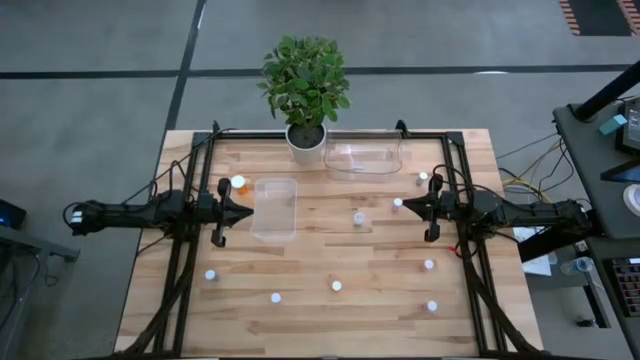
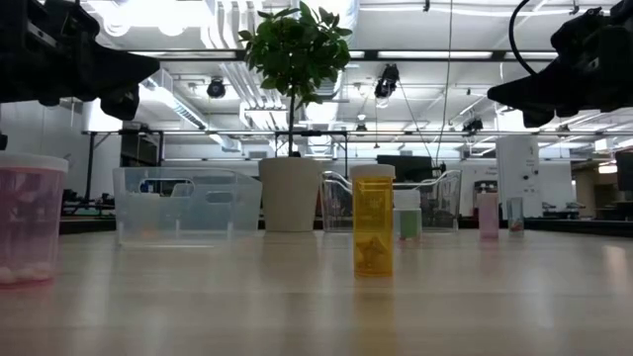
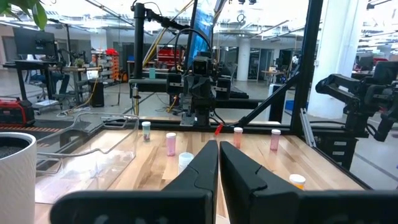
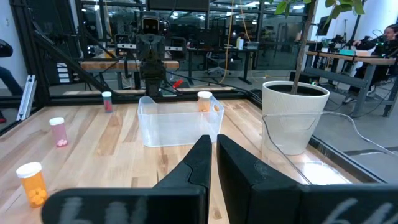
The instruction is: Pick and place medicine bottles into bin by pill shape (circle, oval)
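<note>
Several tiny white-capped medicine bottles stand upright on their bases, scattered over the wooden table (image 1: 330,250). An orange one (image 1: 238,183) stands at the far left, and others stand mid-table (image 1: 358,218), beside the right gripper (image 1: 397,203) and along the near side (image 1: 337,286). My left gripper (image 1: 250,212) is shut and empty above the table, its tips at the left side of a clear bin (image 1: 275,208); it also shows in the left wrist view (image 3: 219,155). My right gripper (image 1: 402,207) is shut and empty at the right; it also shows in the right wrist view (image 4: 213,146).
A second clear bin (image 1: 363,157) stands at the far edge beside a potted plant in a white pot (image 1: 306,140). Black frame rails (image 1: 180,260) run along both table sides. In the low view an orange bottle (image 2: 373,232) and a pink one (image 2: 30,218) stand close to the camera.
</note>
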### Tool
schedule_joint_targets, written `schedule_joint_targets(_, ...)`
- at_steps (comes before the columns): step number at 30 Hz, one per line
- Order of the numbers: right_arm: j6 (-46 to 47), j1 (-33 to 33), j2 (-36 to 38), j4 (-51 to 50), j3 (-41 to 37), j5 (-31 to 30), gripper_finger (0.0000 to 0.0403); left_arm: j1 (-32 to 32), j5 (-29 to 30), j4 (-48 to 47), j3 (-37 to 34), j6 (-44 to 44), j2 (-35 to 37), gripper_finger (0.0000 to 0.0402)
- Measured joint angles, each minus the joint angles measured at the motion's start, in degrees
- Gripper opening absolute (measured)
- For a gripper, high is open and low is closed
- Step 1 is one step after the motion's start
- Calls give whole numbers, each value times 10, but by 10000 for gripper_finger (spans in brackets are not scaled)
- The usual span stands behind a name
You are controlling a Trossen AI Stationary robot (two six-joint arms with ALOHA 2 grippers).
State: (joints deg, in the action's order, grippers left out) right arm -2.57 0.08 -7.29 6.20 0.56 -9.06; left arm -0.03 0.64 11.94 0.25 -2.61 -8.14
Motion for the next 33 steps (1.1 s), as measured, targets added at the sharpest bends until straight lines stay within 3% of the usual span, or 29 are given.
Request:
schedule_joint_targets(5, -58, 0, 0, 0, 0, 0, 18, 0, -1, 3, 0, -10, 0, 0)
schedule_joint_targets(6, -55, 0, 0, 0, 0, 0, 18, -1, -6, 10, 0, -58, -1, 0)
schedule_joint_targets(9, 74, 0, 0, 1, 0, 3, 18, -2, -18, 30, 0, -185, -7, 0)
schedule_joint_targets(17, 295, -2, -3, 0, 0, -24, 18, -1, -16, 171, 0, -195, -6, 0)
schedule_joint_targets(28, 241, -2, -4, 1, 0, -31, 18, -1, -16, 267, 0, -195, -3, 0)
schedule_joint_targets(33, 180, -3, -5, 34, 0, -101, 18, -1, 14, 268, 0, -196, -7, 0)
